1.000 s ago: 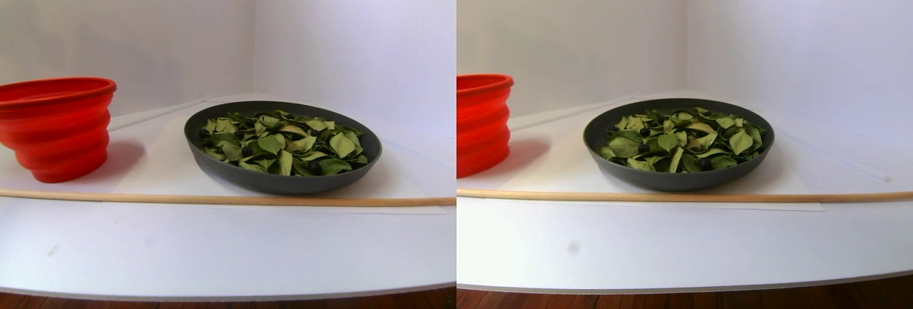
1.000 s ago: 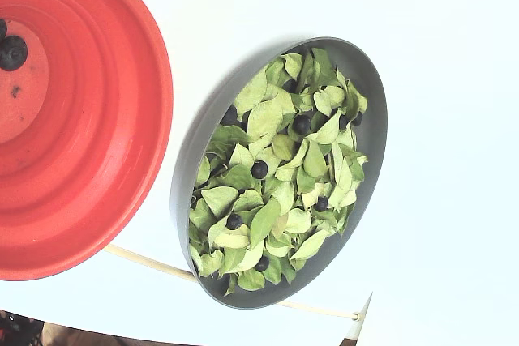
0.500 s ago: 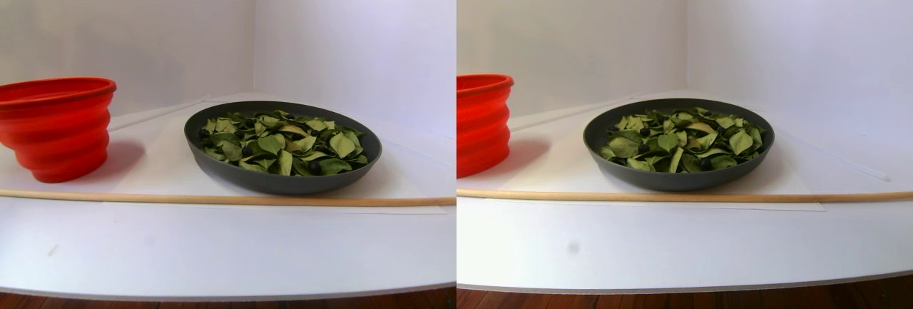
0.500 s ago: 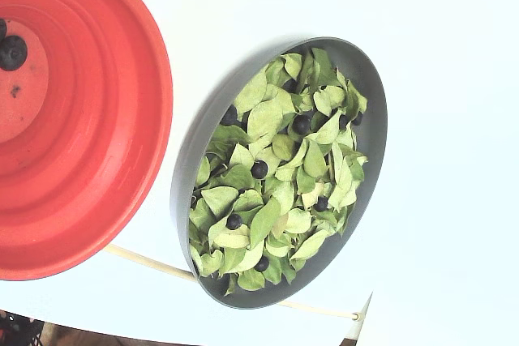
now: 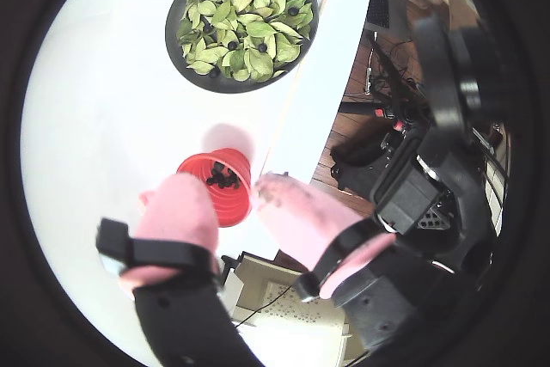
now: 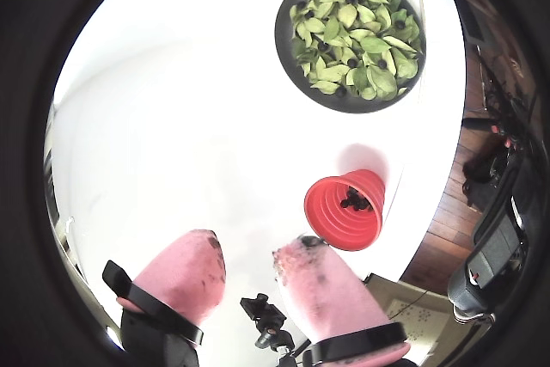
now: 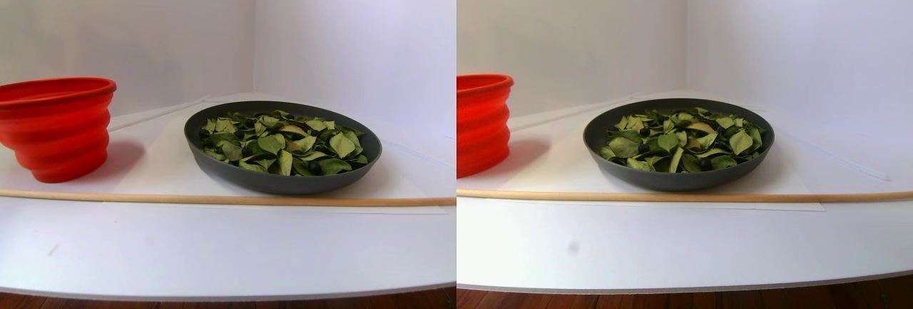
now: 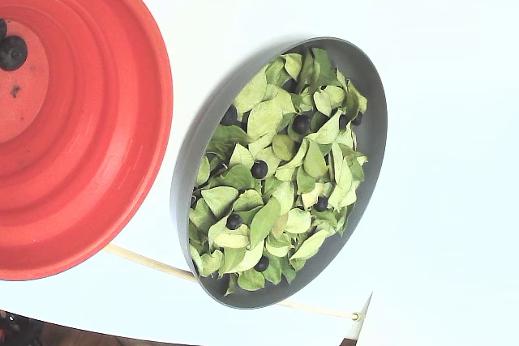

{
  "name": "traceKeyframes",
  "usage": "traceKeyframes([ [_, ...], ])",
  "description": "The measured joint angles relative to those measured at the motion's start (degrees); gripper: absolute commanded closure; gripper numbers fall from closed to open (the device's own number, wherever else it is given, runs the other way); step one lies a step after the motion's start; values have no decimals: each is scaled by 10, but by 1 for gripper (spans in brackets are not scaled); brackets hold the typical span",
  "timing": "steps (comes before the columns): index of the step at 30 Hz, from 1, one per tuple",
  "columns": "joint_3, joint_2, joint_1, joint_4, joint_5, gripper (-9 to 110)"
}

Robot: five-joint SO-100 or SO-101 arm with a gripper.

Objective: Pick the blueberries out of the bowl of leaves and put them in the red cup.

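Observation:
The dark grey bowl (image 8: 369, 95) holds a bed of green leaves (image 8: 268, 119) with several blueberries (image 8: 259, 169) scattered among them. Left of it in the fixed view stands the red cup (image 8: 97, 119), with blueberries on its pale bottom. In both wrist views my gripper (image 5: 225, 182) (image 6: 247, 247) hangs high over the table, open, its pink fingers (image 6: 193, 268) empty. The red cup (image 5: 234, 205) (image 6: 335, 212) lies below it and the bowl (image 5: 249, 85) (image 6: 344, 105) farther off. The stereo pair view shows the cup (image 7: 60, 130) and bowl (image 7: 285, 184) but no gripper.
A thin wooden stick (image 7: 214, 199) (image 8: 154, 262) lies along the table in front of bowl and cup. White walls close the back and right in the stereo pair view. Past the table edge are a wooden floor and dark equipment (image 5: 430, 186).

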Motion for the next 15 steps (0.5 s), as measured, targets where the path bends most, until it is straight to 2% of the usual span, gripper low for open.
traceKeyframes([
  [15,0,0,9,0,0,88],
])
